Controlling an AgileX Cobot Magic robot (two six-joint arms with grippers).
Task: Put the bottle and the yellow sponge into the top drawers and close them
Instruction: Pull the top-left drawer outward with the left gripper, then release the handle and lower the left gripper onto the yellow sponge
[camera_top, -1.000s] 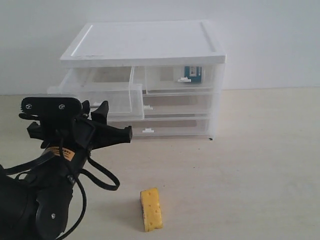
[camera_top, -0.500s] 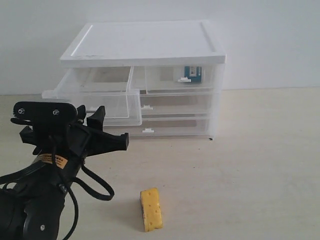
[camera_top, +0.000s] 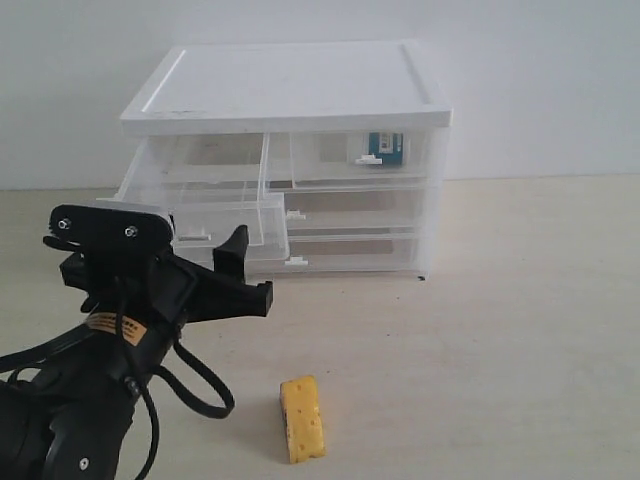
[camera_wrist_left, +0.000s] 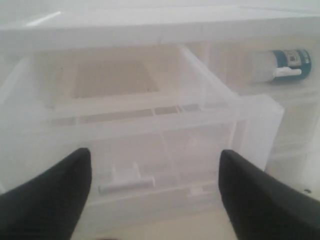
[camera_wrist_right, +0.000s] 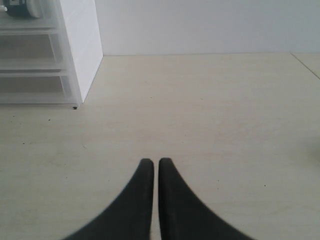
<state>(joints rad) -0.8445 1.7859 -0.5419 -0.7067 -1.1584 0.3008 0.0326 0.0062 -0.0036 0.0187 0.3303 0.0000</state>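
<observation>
The yellow sponge (camera_top: 301, 418) lies on the table in front of the cabinet, touched by neither gripper. The bottle (camera_top: 385, 148) lies inside the shut right top drawer (camera_top: 360, 160); the left wrist view shows the bottle (camera_wrist_left: 280, 65) through the plastic. The left top drawer (camera_top: 195, 215) is pulled out and holds nothing. My left gripper (camera_top: 250, 268) hangs open just before its front, with the tab handle (camera_wrist_left: 125, 182) free between the fingers. In its wrist view my right gripper (camera_wrist_right: 152, 162) is shut on nothing, low over bare table right of the cabinet.
The white drawer cabinet (camera_top: 290, 85) stands at the back against a pale wall, with two full-width drawers (camera_top: 350, 235) shut below the top pair. Its right side wall (camera_wrist_right: 80, 45) is to one side of my right gripper. Table surface (camera_top: 500, 330) stretches to the right.
The left top drawer's front has come further out and sits lower in view. My left gripper dipped left, then shifted to the right, fingers apart throughout. The sponge and bottle have not moved.
</observation>
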